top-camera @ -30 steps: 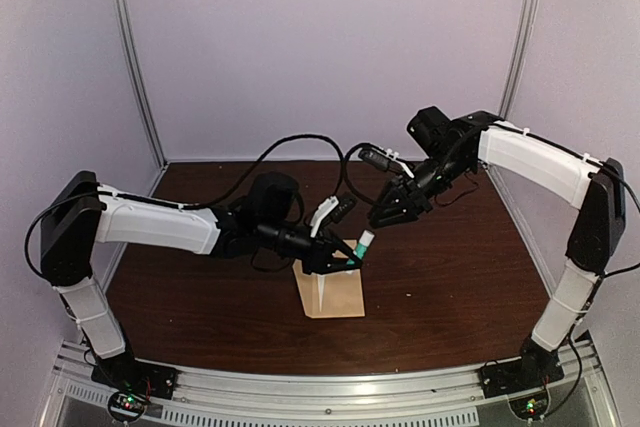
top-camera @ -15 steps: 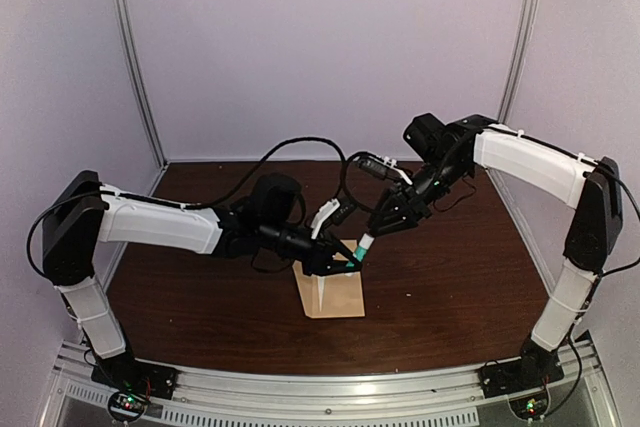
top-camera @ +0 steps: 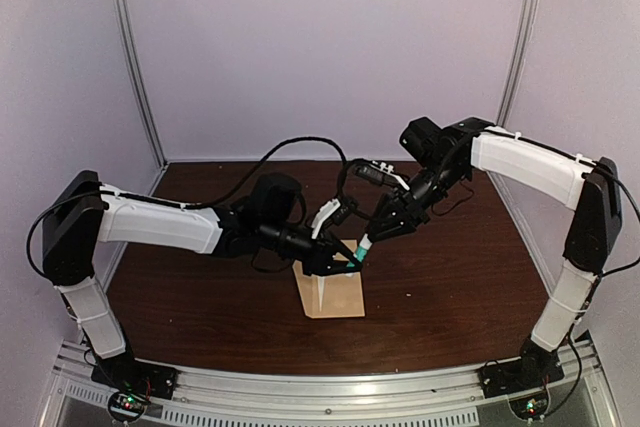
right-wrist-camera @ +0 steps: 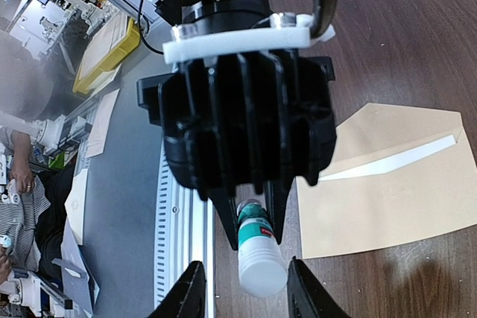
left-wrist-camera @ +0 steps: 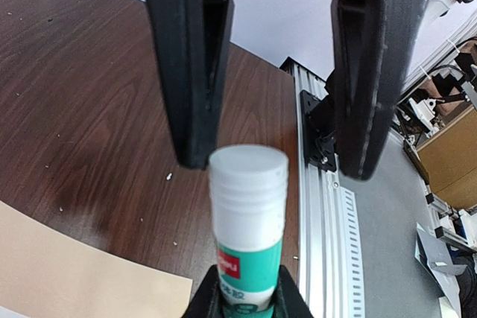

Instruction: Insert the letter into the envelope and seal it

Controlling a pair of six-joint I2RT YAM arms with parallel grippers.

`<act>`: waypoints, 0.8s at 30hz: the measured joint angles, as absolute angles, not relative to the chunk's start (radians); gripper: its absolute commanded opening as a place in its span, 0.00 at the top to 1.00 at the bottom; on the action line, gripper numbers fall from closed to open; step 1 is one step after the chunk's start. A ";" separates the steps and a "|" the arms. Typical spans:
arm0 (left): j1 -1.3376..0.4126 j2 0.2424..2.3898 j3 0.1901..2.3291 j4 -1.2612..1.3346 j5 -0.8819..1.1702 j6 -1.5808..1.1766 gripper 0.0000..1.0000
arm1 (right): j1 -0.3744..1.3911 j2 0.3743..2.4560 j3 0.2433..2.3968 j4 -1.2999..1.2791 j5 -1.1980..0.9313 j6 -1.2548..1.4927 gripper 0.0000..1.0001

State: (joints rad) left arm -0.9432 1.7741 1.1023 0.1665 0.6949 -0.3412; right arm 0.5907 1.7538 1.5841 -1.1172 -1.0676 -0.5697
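Change shows first in the overhead view: a second ago the right gripper (top-camera: 373, 236) hung just above the glue stick (top-camera: 362, 247), and it has since come down until its tips reach the stick's white cap. The left gripper (top-camera: 350, 261) has not moved and stays clamped on the stick's green-labelled body. The envelope (top-camera: 335, 299), flat tan kraft paper, lies where it did on the dark wood-grain table (top-camera: 450, 277), directly beneath the left jaws. A pale strip crosses it, and I cannot tell whether that is the letter. From the left wrist, the stick rises out of the closed left jaws as a smooth ribbed white cylinder over a glossy green label. The right arm's matte black fingers (left-wrist-camera: 190, 72) stand open on either side of the cap, and their gap is wider than the cap. From the right wrist, the rounded cap sits between the open right jaws with daylight on both sides, and the envelope lies beyond and to one side of them.
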 measured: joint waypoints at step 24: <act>-0.943 1.774 1.102 0.161 0.704 -0.339 0.99 | 0.595 1.764 1.575 -1.111 -1.042 -0.566 0.90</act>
State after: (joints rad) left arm -0.9432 1.7741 1.1023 0.1608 0.7040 -0.3386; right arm 0.5949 1.7638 1.5753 -1.1110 -1.0424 -0.5663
